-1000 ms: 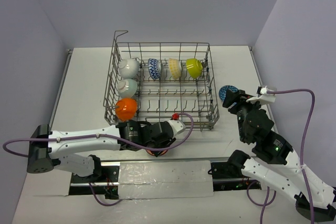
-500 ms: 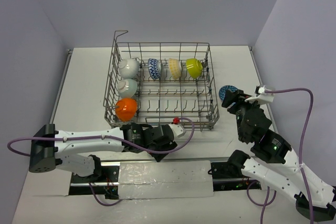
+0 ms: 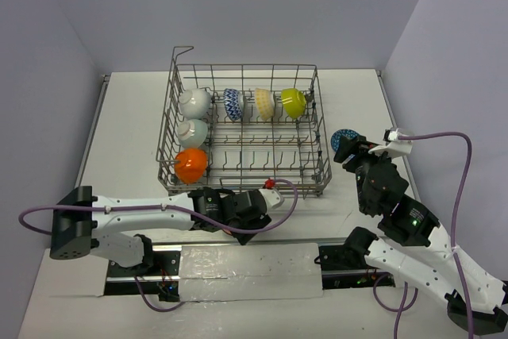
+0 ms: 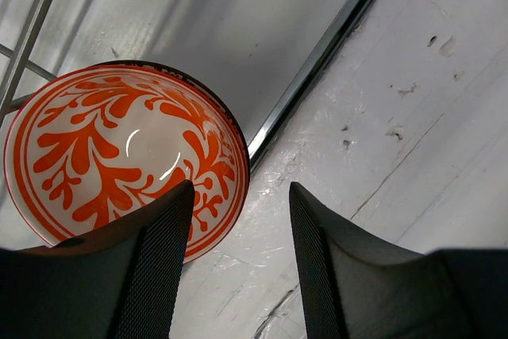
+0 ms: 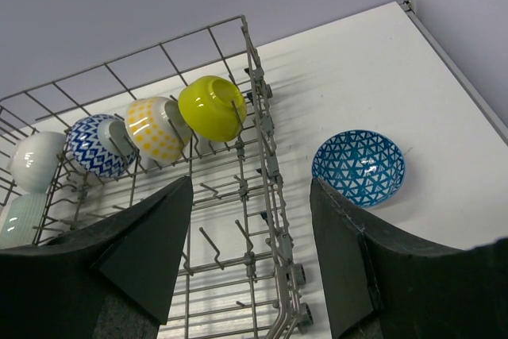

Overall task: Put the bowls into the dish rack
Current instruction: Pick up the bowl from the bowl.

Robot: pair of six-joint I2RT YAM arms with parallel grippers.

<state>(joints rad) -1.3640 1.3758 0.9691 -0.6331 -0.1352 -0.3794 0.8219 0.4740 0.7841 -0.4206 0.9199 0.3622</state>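
Observation:
The dish rack [image 3: 246, 166] stands mid-table and holds a white bowl [image 3: 194, 102], a dark-blue patterned bowl [image 3: 232, 104], a pale yellow bowl [image 3: 264, 103], a lime bowl [image 3: 293, 102], a second white bowl [image 3: 193, 132] and an orange bowl [image 3: 191, 164]. The red-white bowl [image 4: 119, 156] lies on the table in the left wrist view. My left gripper [image 4: 242, 228] is open, its left finger over the bowl's rim. In the top view my left gripper [image 3: 248, 213] hides that bowl. The blue-white bowl [image 5: 359, 166] sits on the table right of the rack. My right gripper [image 5: 250, 196] is open and empty just right of the rack.
The rack's front wall [image 3: 238, 188] stands just beyond my left gripper. The blue-white bowl [image 3: 343, 140] lies between the rack and my right gripper [image 3: 352, 151]. Walls close the table at left, back and right. A metal rail [image 4: 317, 61] crosses the left wrist view.
My left arm has moved down a little, covering the red-white bowl that showed beneath it before. The right arm has hardly moved.

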